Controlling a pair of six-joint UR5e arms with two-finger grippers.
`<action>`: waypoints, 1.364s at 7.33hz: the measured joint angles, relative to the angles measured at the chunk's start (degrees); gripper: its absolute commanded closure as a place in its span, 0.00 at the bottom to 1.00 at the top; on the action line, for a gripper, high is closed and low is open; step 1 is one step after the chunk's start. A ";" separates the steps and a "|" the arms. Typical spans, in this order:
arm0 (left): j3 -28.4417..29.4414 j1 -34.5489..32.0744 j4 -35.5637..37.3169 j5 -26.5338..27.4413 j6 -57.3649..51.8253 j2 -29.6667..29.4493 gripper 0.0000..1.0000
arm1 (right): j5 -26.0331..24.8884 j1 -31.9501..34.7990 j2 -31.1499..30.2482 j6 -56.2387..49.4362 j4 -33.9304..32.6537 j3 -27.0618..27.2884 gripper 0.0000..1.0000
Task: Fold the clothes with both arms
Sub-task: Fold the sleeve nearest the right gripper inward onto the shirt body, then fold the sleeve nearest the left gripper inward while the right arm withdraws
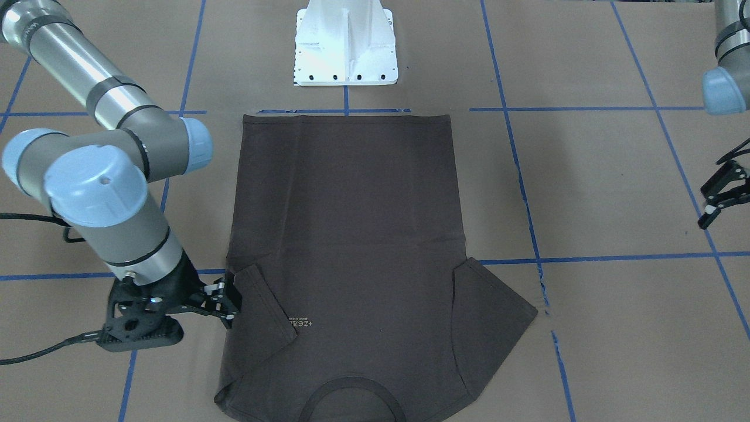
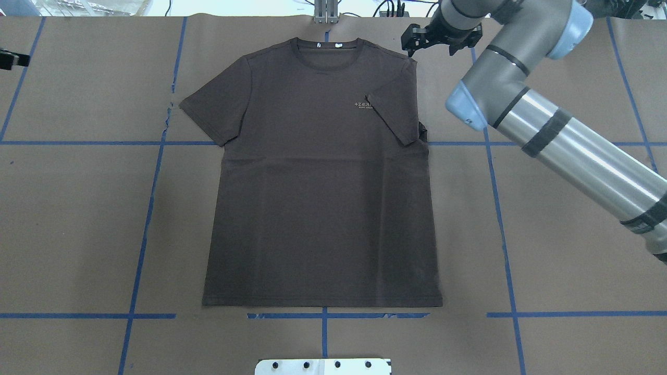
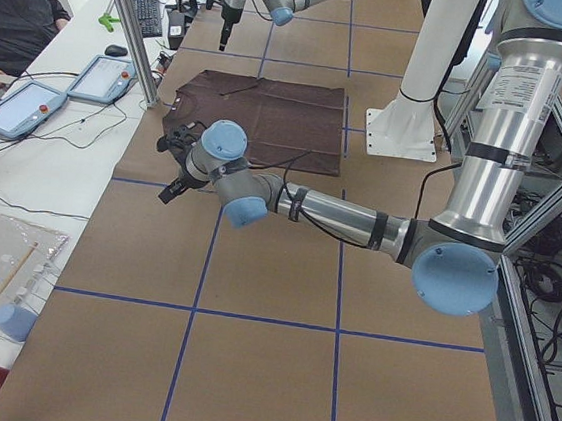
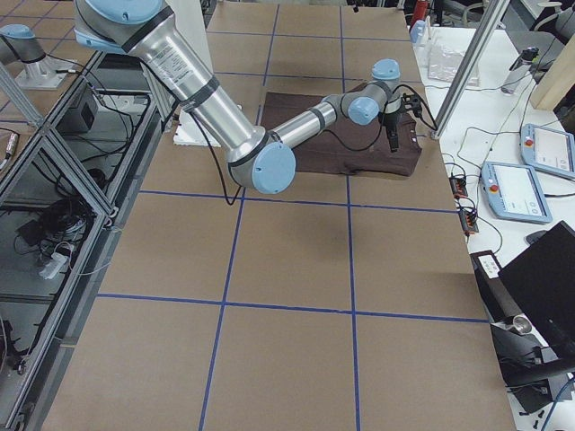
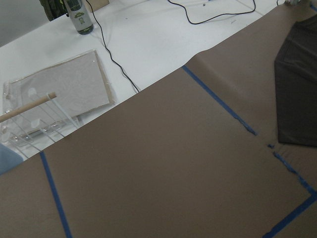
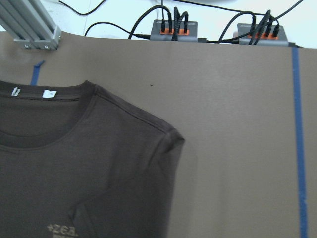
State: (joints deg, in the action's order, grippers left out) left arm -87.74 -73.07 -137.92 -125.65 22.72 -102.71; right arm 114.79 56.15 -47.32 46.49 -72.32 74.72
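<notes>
Exterior front-facing view: the right gripper (image 1: 231, 303) is hanging just beside the edge of the T-shirt (image 1: 345, 223), next to the folded sleeve. Its jaws are standing released and are gripping nothing. The left gripper (image 1: 704, 208) is hovering over bare paper well apart from the garment, its jaws likewise spread and empty.

The T-shirt is lying flat and front-up on the counter (image 2: 573, 271), with its collar toward the far edge and its hem toward the white pedestal (image 1: 345, 47). The sleeve on the robot's right is lying folded inward over the chest, touching the pale logo (image 1: 302, 323). The opposite sleeve is lying spread out.

Brown paper is covering the counter, and blue tape lines (image 2: 83, 142) are dividing it into squares. Beyond the far edge a white side counter (image 3: 51, 196) is carrying two control tablets (image 3: 20, 108), and a person (image 3: 16, 2) is sitting there.

The right arm (image 2: 573, 151) is reaching diagonally across to the far edge, its wrist bending downward. The left arm (image 3: 341, 217) is stretching out low, its forearm nearly level.
</notes>
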 measured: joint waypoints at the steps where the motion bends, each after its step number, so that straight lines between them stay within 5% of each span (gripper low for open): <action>1: 3.10 3.91 -0.11 2.77 8.12 -4.04 0.23 | 2.89 2.84 -3.73 -4.51 -0.02 2.75 0.00; 3: 9.36 11.58 -1.11 11.66 22.82 -10.24 0.43 | 5.22 6.08 -8.59 -9.28 1.08 5.29 0.00; 6: 12.46 18.93 -2.40 20.91 36.35 -12.31 0.43 | 5.45 6.74 -9.96 -9.95 1.71 5.67 0.00; 10: 20.20 23.70 -5.77 26.32 42.29 -16.19 0.44 | 5.30 6.73 -10.23 -9.95 1.74 5.48 0.00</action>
State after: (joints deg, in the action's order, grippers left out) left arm -67.54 -49.37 -143.70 -99.33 65.01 -118.90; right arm 120.09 62.88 -57.54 36.54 -70.58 80.20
